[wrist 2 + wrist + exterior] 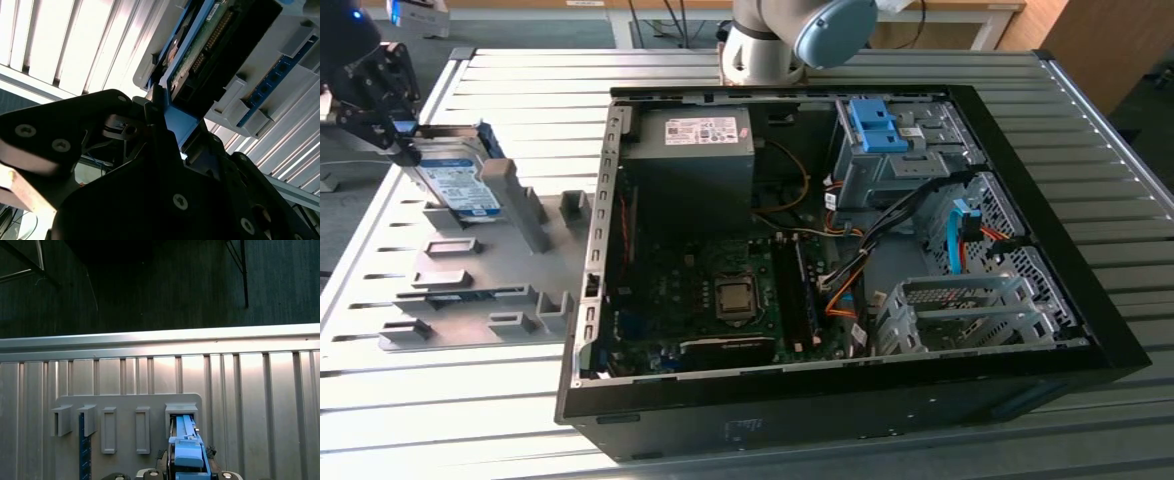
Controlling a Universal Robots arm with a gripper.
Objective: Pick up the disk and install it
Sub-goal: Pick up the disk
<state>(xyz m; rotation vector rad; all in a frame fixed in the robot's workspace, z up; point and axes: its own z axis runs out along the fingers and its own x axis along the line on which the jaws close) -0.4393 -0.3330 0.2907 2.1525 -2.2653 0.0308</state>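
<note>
Your pincer (403, 150) looks clenched on the blue end of the disk (458, 188), standing on edge in a slot of the grey holder (494, 265), so you are at the pick-up, which likely calls for a straight pull clear.

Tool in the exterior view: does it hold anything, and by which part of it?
Yes: the tool is shut on the disk, clamping the blue carrier rail at its upper end.
</note>
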